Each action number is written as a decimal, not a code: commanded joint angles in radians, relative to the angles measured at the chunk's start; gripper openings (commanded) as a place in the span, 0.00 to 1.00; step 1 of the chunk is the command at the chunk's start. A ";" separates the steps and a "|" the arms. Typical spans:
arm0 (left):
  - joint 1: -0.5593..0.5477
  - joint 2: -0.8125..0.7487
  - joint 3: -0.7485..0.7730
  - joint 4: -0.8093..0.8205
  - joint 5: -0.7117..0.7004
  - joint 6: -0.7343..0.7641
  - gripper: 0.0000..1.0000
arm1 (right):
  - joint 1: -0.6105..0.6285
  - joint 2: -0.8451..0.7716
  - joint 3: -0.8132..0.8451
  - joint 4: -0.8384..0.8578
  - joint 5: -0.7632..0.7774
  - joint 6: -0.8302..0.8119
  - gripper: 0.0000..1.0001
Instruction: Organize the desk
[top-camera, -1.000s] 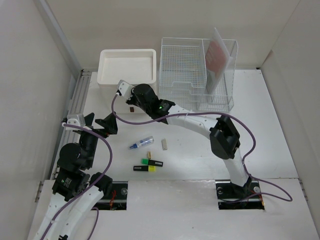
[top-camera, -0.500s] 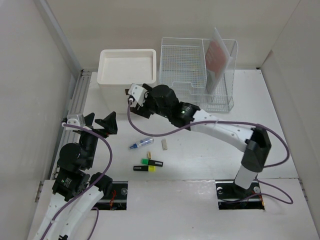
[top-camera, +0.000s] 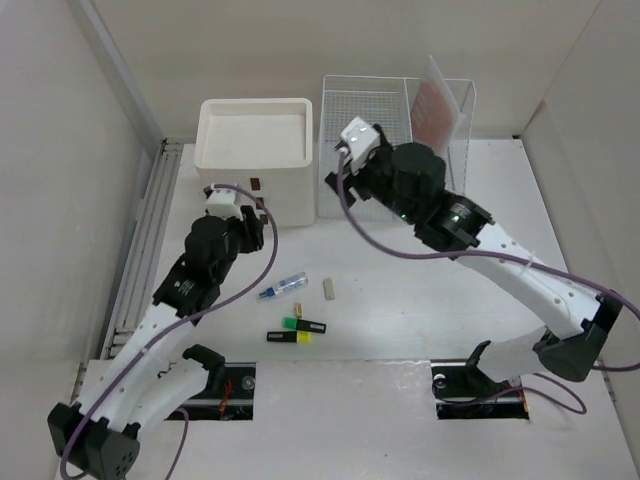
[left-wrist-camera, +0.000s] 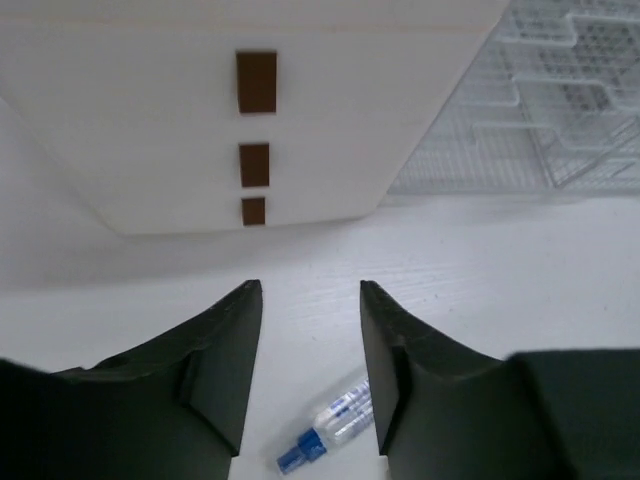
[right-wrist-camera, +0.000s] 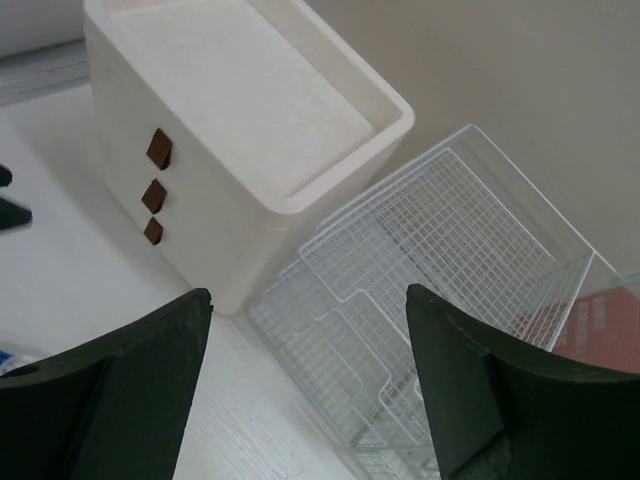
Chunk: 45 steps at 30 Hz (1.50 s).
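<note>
counter (top-camera: 400, 320) lies beneath all items. drawer box (top-camera: 255, 160) stands at its far side. right pincer (right-wrist-camera: 308, 295) gapes wide, empty. left pincer (left-wrist-camera: 305, 290) narrowly parted, empty: probably reach level for the front of the drawer box.

This looks like a robotics lab cell got up as an office desk. Pale, bare walls (top-camera: 60, 150) box in a plain white counter (top-camera: 400, 300), and two white robot arms (top-camera: 500, 260) are bolted at its near edge. The office touch comes from the white drawer box (top-camera: 255, 150) at the back. A wire file tray (top-camera: 365, 130) stands just right of it, with highlighters (top-camera: 297, 330) and a small spray bottle (top-camera: 283, 288) lying in front of it.
</note>
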<state>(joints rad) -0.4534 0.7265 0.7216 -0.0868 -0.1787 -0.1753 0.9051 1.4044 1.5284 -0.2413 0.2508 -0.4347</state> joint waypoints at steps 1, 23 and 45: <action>0.007 0.077 0.074 0.024 0.038 -0.018 0.44 | -0.136 -0.076 0.013 -0.056 -0.206 0.164 0.82; 0.042 0.295 -0.043 0.317 -0.102 -0.148 0.55 | -0.413 -0.216 -0.269 0.128 -0.742 0.451 0.70; 0.231 0.284 -0.404 0.881 0.074 -0.266 0.51 | -0.413 -0.225 -0.326 0.197 -0.775 0.470 0.70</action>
<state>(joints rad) -0.2752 0.9699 0.3084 0.6666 -0.2188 -0.4294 0.4984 1.2045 1.2064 -0.1215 -0.5056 0.0238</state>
